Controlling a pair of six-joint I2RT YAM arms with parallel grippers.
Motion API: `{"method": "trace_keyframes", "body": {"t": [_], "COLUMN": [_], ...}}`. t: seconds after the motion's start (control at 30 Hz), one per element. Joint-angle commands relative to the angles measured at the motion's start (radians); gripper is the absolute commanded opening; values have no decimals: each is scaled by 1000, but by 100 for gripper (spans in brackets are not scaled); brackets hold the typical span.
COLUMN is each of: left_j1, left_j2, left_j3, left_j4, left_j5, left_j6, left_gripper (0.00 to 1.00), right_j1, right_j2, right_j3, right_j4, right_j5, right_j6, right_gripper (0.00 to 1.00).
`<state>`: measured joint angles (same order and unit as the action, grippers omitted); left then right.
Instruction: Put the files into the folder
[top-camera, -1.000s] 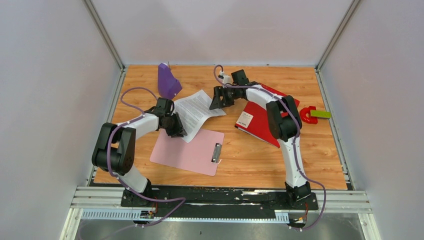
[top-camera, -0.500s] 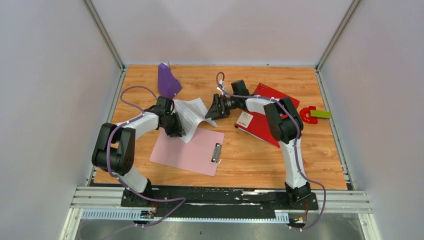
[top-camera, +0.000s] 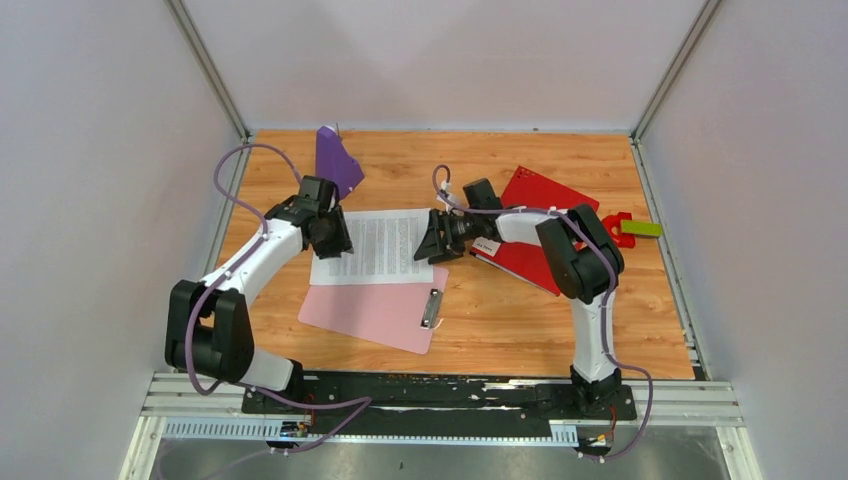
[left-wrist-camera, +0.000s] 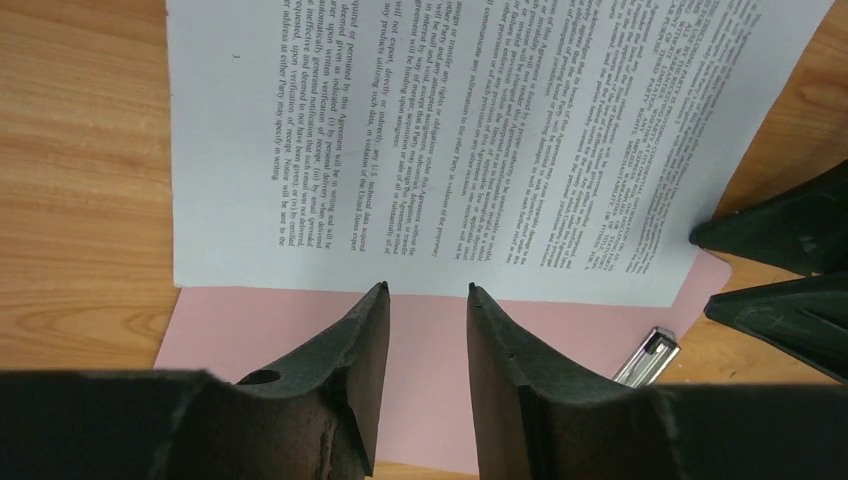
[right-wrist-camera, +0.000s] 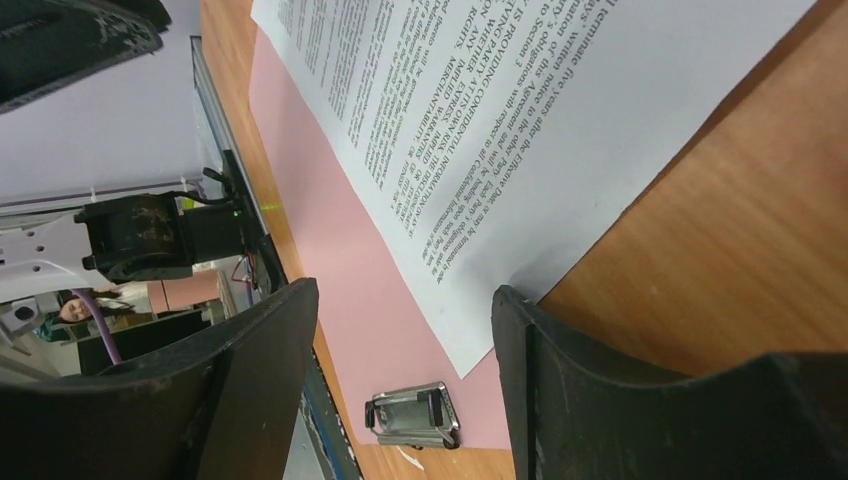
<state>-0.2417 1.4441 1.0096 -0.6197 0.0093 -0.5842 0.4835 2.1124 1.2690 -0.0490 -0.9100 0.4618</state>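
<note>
Flanking the files (top-camera: 372, 245), both arms sit at the short edges, the left raised, the right low. The files lie flat on the desk (top-camera: 480, 310), their near edge overlapping the pink clipboard (top-camera: 370, 305). The folder (top-camera: 540, 195) lies closed to the right, partly under the right arm. Left tool (left-wrist-camera: 425, 288): fingers parted narrowly, nothing between. Right tool (right-wrist-camera: 405, 290): spread wide, empty, over a paper corner. We judge the step is pinching the sheets. Best to get one finger under an edge, take both sheets together and close gently.
</note>
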Motion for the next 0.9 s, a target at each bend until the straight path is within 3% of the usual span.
{"method": "trace_keyframes", "body": {"t": [0.0, 0.23, 0.43, 0.67, 0.87], "left_j1": [4, 0, -1, 4, 10], "left_j2": [-68, 64, 161, 215, 240], "left_j3": [6, -4, -5, -11, -11], "left_j4": [-1, 100, 96, 98, 83], "left_j5": [-25, 195, 133, 80, 64], "left_j6": [37, 40, 35, 30, 52], "left_gripper": [43, 44, 41, 40, 39], "right_j1": [33, 73, 98, 262, 389], "right_j2": [-77, -154, -273, -372, -370], "right_j3": [-49, -95, -108, -173, -176], "right_j4": [-28, -73, -242, -351, -436], "right_j5": [63, 120, 375, 708, 859], "right_j6": [-37, -55, 42, 308, 461], "right_gripper": [63, 58, 57, 58, 57]}}
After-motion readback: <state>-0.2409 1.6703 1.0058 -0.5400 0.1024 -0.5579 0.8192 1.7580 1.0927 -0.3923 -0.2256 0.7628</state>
